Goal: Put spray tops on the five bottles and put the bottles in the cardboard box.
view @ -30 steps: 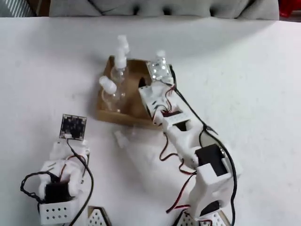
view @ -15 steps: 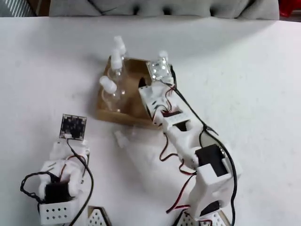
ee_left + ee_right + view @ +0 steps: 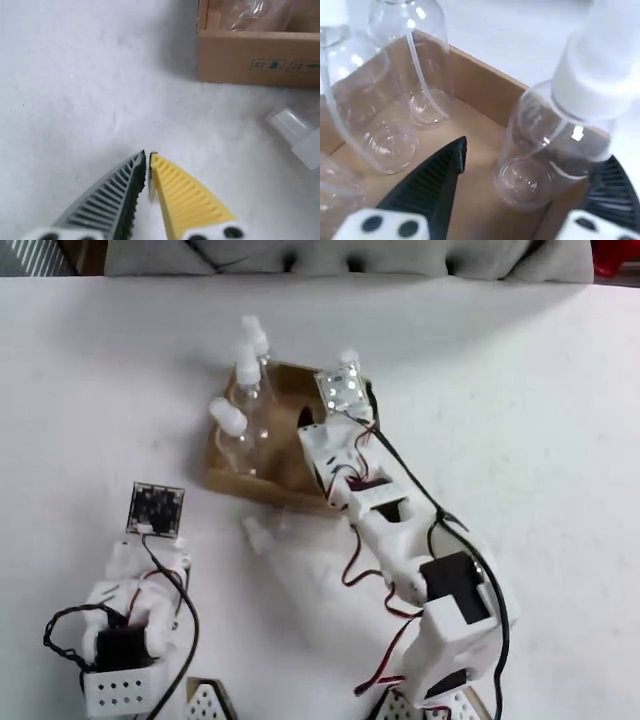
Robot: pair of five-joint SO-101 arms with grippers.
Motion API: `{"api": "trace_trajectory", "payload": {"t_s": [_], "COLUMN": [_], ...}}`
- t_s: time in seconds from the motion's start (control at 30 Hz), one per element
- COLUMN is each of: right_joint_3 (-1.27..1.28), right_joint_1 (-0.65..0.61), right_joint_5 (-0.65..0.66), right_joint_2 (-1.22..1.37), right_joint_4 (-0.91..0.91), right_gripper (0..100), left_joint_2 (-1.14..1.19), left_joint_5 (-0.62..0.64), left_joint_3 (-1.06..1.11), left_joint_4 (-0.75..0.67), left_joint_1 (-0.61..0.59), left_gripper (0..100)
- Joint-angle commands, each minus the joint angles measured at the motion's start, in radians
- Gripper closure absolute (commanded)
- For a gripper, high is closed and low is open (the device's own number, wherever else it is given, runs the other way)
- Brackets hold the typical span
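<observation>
1. My right gripper (image 3: 537,150) is down in the box (image 3: 262,486) with its jaws wide, one on each side of a bottle (image 3: 547,155) that stands upright in a corner.
2. One black finger (image 3: 437,182) is plainly apart from that bottle. I cannot tell whether the other one touches it.
3. That bottle wears a white spray top (image 3: 600,65).
4. Three more bottles (image 3: 240,430) stand upright and close together on the opposite side of the box, each with a white top on.
5. A fifth bottle (image 3: 262,534) lies on its side on the table (image 3: 520,390), just outside the box wall nearest my arms and between the two arms.
6. My left gripper (image 3: 149,156) hangs low over bare table on the arms' side of the box. Its grey and yellow jaws are closed tip to tip with nothing between them.
7. From the left wrist I see a corner of the box and the capped end of the fifth bottle, both apart from that gripper.
</observation>
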Motion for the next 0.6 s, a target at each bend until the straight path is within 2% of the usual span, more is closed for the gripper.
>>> {"api": "trace_trajectory", "payload": {"t_s": [0.0,0.33,0.57], "right_joint_3": [-0.002,-0.008,0.0], "right_joint_1": [0.007,0.008,0.01], "right_joint_5": [0.005,0.006,0.006], "right_joint_2": [-0.05,-0.054,-0.053], "right_joint_4": [-0.01,-0.016,-0.105], "right_gripper": [66.0,66.0,66.0], "left_joint_2": [-0.01,-0.01,-0.01], "left_joint_5": [-0.008,-0.008,-0.008], "left_joint_3": [-0.003,-0.003,-0.003], "left_joint_4": [-0.012,-0.012,-0.012], "left_joint_1": [-0.015,-0.015,-0.015], "left_gripper": [98,98,98]}}
